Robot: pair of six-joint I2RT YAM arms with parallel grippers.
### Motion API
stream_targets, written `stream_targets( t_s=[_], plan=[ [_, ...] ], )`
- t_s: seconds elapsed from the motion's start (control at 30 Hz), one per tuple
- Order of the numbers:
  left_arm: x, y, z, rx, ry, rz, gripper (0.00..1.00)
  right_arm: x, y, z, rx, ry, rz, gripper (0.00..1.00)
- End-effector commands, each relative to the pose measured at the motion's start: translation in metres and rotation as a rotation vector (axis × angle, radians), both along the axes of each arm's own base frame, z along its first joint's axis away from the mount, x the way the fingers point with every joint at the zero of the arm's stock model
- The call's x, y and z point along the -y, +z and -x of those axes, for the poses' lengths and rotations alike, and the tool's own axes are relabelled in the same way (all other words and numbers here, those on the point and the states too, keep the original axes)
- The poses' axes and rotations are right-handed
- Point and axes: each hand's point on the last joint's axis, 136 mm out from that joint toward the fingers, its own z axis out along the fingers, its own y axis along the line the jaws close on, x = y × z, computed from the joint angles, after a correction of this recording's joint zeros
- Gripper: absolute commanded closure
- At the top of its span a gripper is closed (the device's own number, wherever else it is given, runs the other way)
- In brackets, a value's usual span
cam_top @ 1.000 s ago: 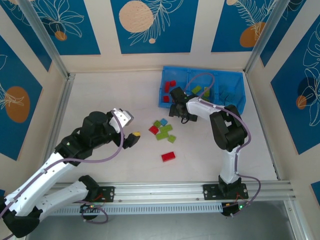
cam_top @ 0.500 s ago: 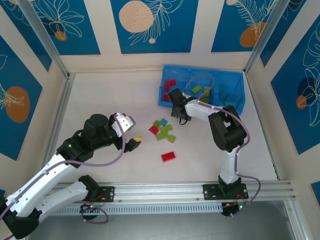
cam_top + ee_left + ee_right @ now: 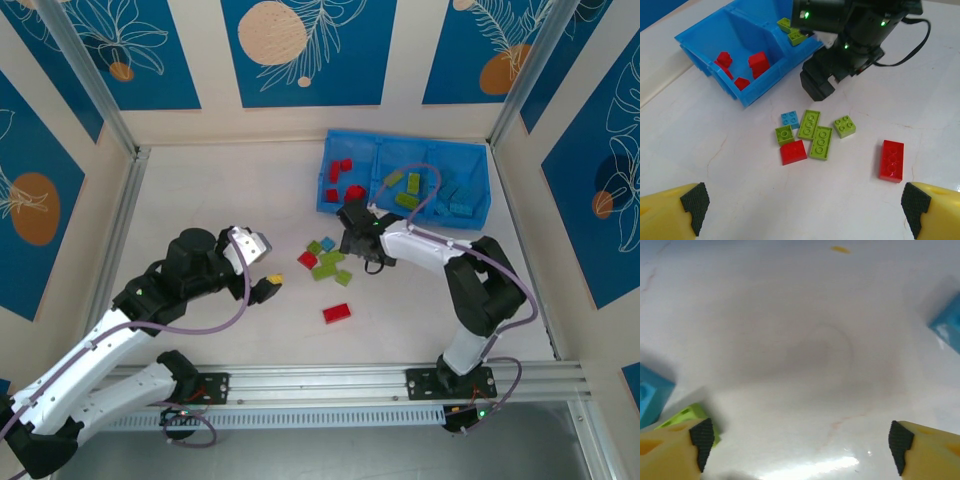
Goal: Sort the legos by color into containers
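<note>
Table [image 3: 220,200]: white, carrying all items.

Bin [image 3: 760,92]: blue, three compartments. It stands just beyond the right gripper [image 3: 360,245] and well ahead of the left gripper [image 3: 268,285].

Left gripper: fingers wide apart, nothing between them. It hangs above bare table, short of the loose bricks.

Right gripper: fingers spread wide, nothing held. The wrist view shows bare table between the fingertips [image 3: 702,437]. It sits low over the table between the bin's near wall and the loose bricks.

Sorted legos: red bricks [image 3: 759,62] lie in the compartment nearest the right gripper, green bricks [image 3: 792,35] in the middle one, and light blue bricks [image 3: 462,195] in the far one.

Loose legos: a cluster lies between the two grippers, just beside the right one. It holds four green bricks [image 3: 809,124], one small blue brick [image 3: 790,119] and one red brick [image 3: 793,152], several touching. A long red brick [image 3: 891,160] lies apart from the cluster, nearer the left gripper, ahead of its right-hand finger.
</note>
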Motion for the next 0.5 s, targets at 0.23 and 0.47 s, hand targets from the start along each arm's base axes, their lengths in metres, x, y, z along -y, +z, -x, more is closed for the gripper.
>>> stream_targets(
  t_s=[0.23, 0.47],
  plan=[
    [0.004, -0.002, -0.002, 0.002, -0.023, 0.005, 0.0, 0.093, 0.004, 0.021, -0.081, -0.234, -0.083, 0.0],
    [0.003, -0.003, -0.002, 0.0, -0.022, -0.001, 0.0, 0.104, -0.011, 0.001, -0.114, -0.309, -0.202, 0.01]
  ],
)
